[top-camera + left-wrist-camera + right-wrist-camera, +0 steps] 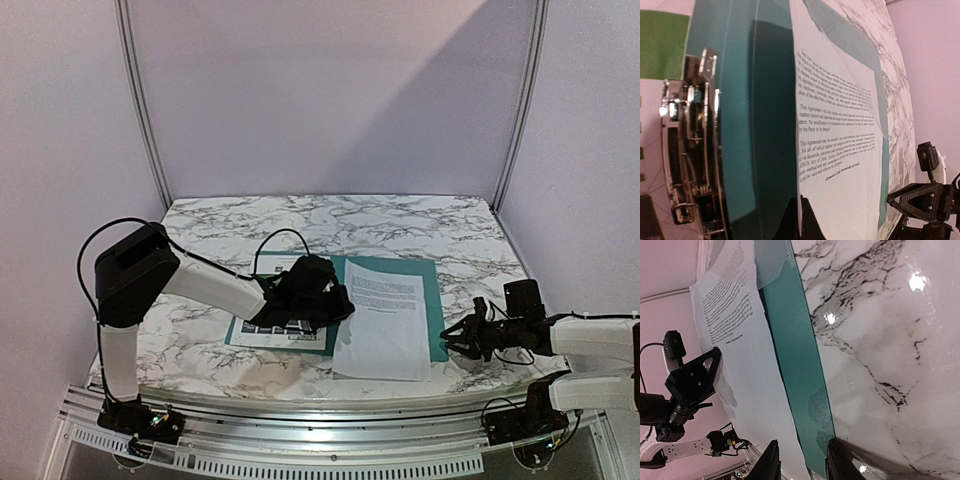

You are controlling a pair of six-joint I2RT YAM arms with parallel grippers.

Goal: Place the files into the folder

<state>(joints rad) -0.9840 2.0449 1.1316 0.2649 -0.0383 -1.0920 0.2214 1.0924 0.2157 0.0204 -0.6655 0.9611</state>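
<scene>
ok, left gripper (340,303) is down at the middle of the open folder (437,310), right on the left edge of the white sheet (385,325). its jaws are fully closed. from the left wrist view i can't tell whether they've pinched that paper edge or nothing at all. the metal clip (690,150) sits just left of them on the teal.

the white sheet lies on the folder's right half, slightly skewed, with its near edge poking out past the folder's near edge. a teal strip shows along its right side. the green-header sheet (285,338) is on the left half, partly under my left arm.

right gripper (452,338) hovers just off the folder's right edge, jaws partway apart, nothing in them.

the marble table (400,220) gives me open room on the far side. the near edge is tight.
</scene>
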